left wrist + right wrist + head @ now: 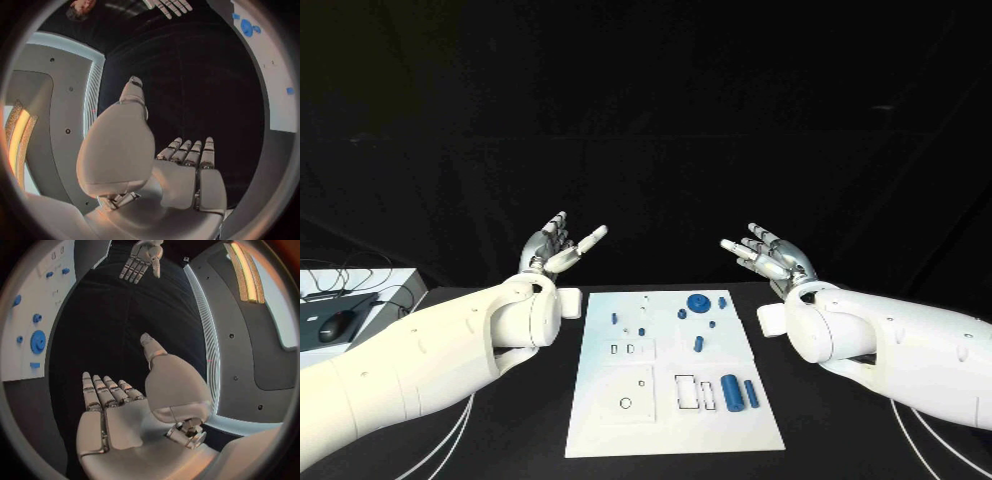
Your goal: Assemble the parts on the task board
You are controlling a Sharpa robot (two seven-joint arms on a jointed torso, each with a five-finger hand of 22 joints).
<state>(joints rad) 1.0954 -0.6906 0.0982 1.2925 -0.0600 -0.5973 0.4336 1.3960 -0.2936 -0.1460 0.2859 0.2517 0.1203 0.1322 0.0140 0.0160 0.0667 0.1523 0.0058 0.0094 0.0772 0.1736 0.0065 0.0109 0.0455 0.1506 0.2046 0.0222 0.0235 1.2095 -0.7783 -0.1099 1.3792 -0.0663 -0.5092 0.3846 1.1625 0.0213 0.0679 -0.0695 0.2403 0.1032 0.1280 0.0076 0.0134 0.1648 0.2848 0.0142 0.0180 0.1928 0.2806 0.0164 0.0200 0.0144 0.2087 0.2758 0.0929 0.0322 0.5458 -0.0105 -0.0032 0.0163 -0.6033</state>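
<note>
The flat white rectangular task board lies in the lower centre of the head view on the black table. Small blue parts rest on the board: a round blue gear-like disc near its upper right corner, a short blue peg at mid-height, and two blue cylinders lying side by side at the lower right, beside a rectangular cutout.

The silver left hand is raised at centre left of the frame, above and clear of the board's upper left corner. Its fingers are spread and extended, and it holds nothing.

The silver right hand is raised at centre right, above the board's upper right corner. Its fingers are likewise spread apart and it holds nothing.
</note>
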